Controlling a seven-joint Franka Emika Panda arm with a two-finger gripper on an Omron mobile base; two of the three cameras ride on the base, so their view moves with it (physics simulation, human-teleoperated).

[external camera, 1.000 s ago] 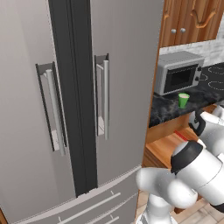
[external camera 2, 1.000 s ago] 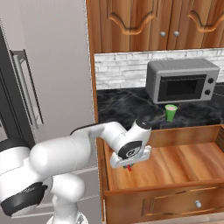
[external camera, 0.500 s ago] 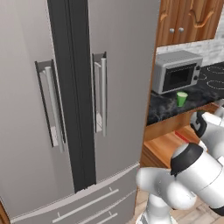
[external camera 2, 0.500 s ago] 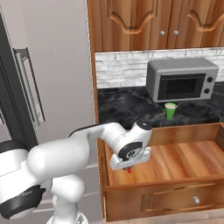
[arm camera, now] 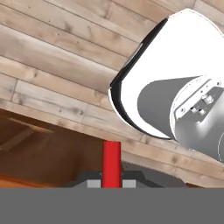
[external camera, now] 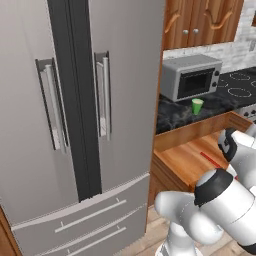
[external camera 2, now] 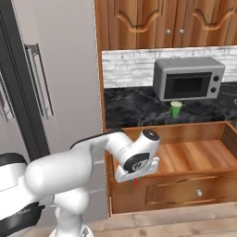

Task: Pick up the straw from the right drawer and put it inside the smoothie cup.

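The straw (arm camera: 111, 161), a thin red stick, stands pinched between my two dark fingertips, and my gripper (arm camera: 112, 180) is shut on it. In the right base view the gripper (external camera 2: 135, 177) hangs at the front left corner of the open right drawer (external camera 2: 203, 157), with the straw's red tip (external camera 2: 135, 182) poking out below the hand. From the left base view the straw (external camera: 212, 160) shows as a slanted red line over the drawer (external camera: 186, 159), beside my hand. The smoothie cup (external camera 2: 176, 109) (external camera: 198, 106), small and green, stands upright on the dark counter in front of the microwave, beyond the drawer.
A grey microwave (external camera 2: 189, 78) sits on the black marble counter (external camera 2: 134, 109) behind the cup. A tall steel fridge (external camera: 75, 110) stands left of the counter. Carved wooden cabinets (external camera 2: 166, 23) hang above. My own white arm (external camera 2: 83, 157) reaches across in front of the drawer's left end.
Both base views have shifted, so the base has moved; fridge, counter and cup sit differently in the pictures. The gripper stays shut on the straw at the drawer's front left.
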